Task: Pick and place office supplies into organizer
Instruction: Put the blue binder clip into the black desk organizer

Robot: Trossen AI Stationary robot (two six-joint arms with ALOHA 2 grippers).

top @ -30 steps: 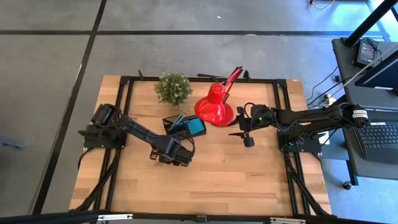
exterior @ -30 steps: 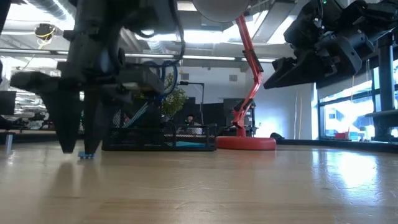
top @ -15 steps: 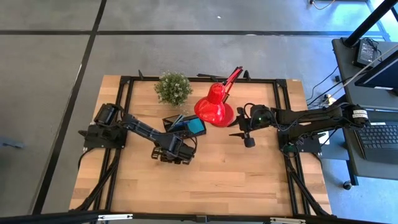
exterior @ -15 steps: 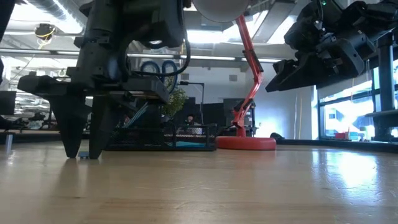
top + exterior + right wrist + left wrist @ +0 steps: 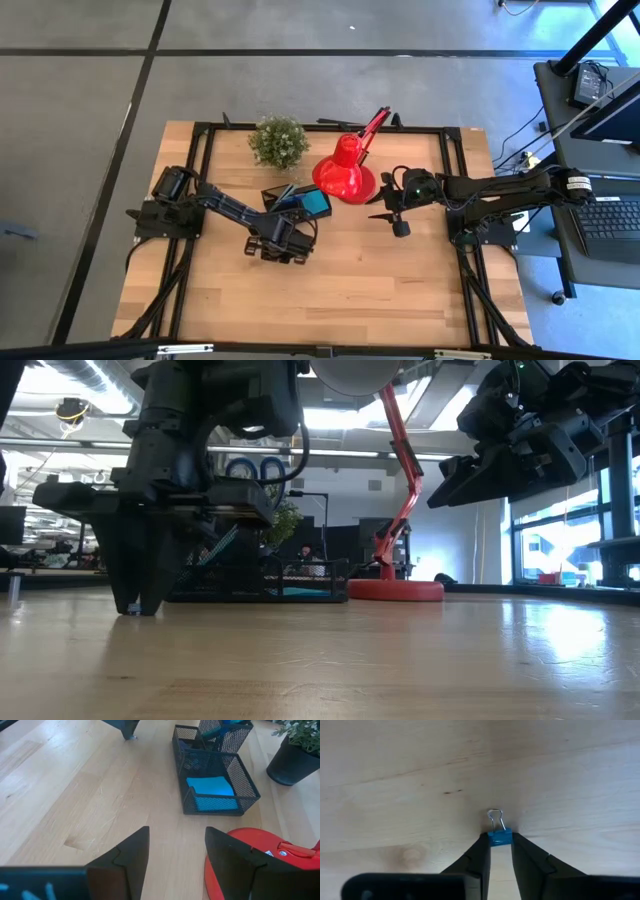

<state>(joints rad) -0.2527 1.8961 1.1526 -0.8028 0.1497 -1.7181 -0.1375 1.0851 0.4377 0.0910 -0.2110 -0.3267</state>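
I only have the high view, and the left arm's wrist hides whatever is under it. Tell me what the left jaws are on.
Observer: The left wrist view shows the left gripper with its jaws pressed against both sides of a small blue binder clip.
Operator: Report whether it's lifted.
Observer: Not yet. In the low view the fingertips are down at the table.
Operator: Now give me the right jaws.
Observer: The right gripper hangs open above the table, facing the organizer. A blue sticky-note pad lies in one compartment.
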